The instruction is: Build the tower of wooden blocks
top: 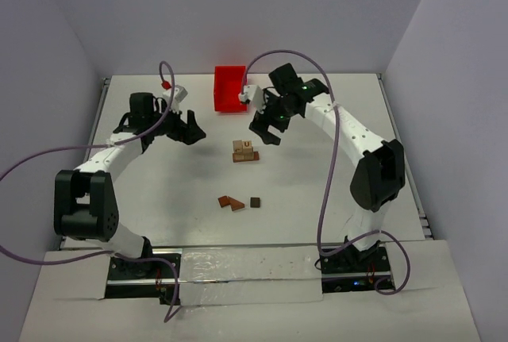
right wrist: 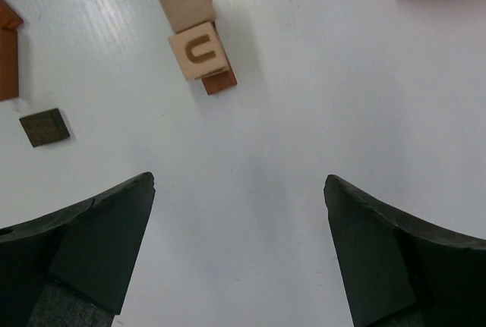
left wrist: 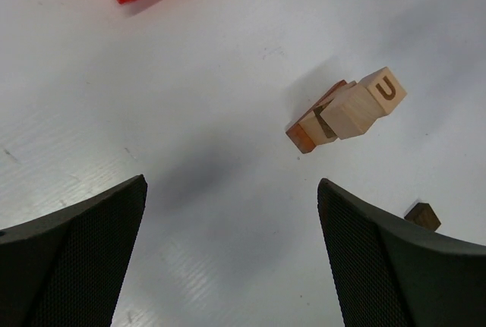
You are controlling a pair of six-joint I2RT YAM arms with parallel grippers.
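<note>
The wood block tower (top: 244,151) is a small stack in the middle of the table: two light tan blocks, one marked "U", sitting on a reddish-brown piece. It also shows in the left wrist view (left wrist: 345,111) and the right wrist view (right wrist: 197,46). My left gripper (top: 189,129) hangs to its left, open and empty (left wrist: 231,183). My right gripper (top: 266,129) is just behind and right of the stack, open with nothing between its fingers (right wrist: 239,180). Nearer the arms lie loose reddish-brown flat pieces (top: 231,201) and a dark brown cube (top: 255,201).
A red plastic bin (top: 230,88) stands at the back of the table behind the stack. The dark brown cube (right wrist: 44,127) and a reddish-brown piece (right wrist: 7,54) show at the left edge of the right wrist view. Grey walls enclose the table.
</note>
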